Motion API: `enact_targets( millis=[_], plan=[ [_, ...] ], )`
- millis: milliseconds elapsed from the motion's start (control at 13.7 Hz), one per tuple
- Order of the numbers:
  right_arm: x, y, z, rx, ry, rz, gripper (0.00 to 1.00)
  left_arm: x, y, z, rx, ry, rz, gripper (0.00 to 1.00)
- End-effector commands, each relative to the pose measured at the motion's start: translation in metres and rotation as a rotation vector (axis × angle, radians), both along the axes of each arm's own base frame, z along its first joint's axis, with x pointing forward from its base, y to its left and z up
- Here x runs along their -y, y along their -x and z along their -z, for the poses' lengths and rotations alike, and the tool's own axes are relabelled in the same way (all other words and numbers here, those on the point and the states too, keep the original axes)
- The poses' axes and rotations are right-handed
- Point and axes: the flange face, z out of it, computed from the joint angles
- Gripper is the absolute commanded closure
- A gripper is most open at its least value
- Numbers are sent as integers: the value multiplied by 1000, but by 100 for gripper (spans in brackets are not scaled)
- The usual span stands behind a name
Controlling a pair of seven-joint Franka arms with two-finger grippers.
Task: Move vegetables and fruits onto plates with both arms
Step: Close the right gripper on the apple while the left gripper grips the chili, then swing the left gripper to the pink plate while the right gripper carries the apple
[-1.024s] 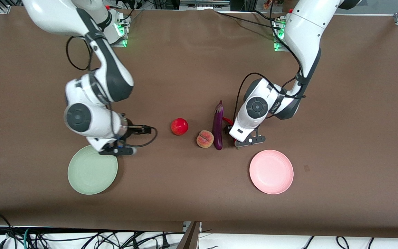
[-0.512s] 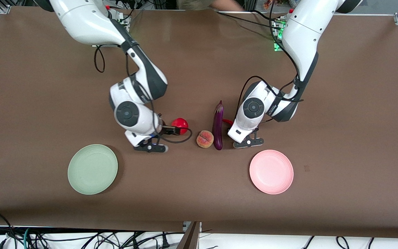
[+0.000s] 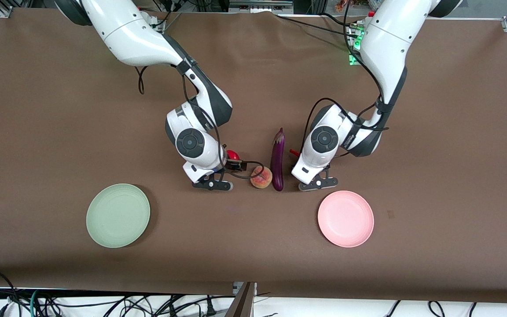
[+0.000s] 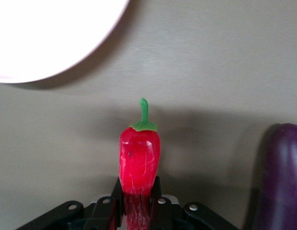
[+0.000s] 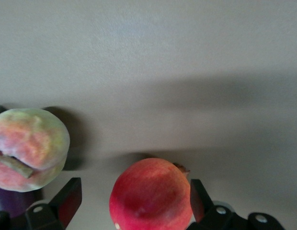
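While left tool (image 4: 136, 211) clamps chili (image 4: 139, 160), right tool (image 5: 131, 203) gapes astride pomegranate (image 5: 151, 194), peach (image 5: 28, 148) beside.

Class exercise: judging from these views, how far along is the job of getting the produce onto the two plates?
Done: nothing; the green plate and pink plate hold no produce.

In hand: the left gripper is shut on the red chili. The right gripper is open with its fingers either side of the red pomegranate, not closed on it.

Left: the peach and eggplant lie on the table.
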Motion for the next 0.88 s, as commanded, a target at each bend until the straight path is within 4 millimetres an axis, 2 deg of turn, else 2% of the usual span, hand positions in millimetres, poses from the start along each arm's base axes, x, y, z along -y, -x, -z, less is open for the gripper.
enact_targets(
  millis=[0,220,366,439,512,585,659,805],
  plan=[
    [-9,3,6,4,6,-7,0,-24,-7,-54,-47,-83,24,91],
    [-9,10,17,-10,24,-21,0,-69,-48,-111,-44,-121,80,91],
    [-12,14,22,-14,35,-33,0,-97,-71,-135,-6,-122,163,90],
    [-12,14,22,-13,36,-37,4,-111,-80,-140,2,-112,215,90],
    [-11,15,24,-9,39,-64,17,-128,-93,-147,19,-101,255,89],
    [-10,15,24,-4,41,-103,37,-140,-102,-145,29,-96,295,89],
    [-10,16,26,-6,43,-114,52,-145,-108,-135,40,-94,353,89],
    [-9,15,26,-4,46,-118,59,-161,-124,-96,82,-90,430,87]
  ],
)
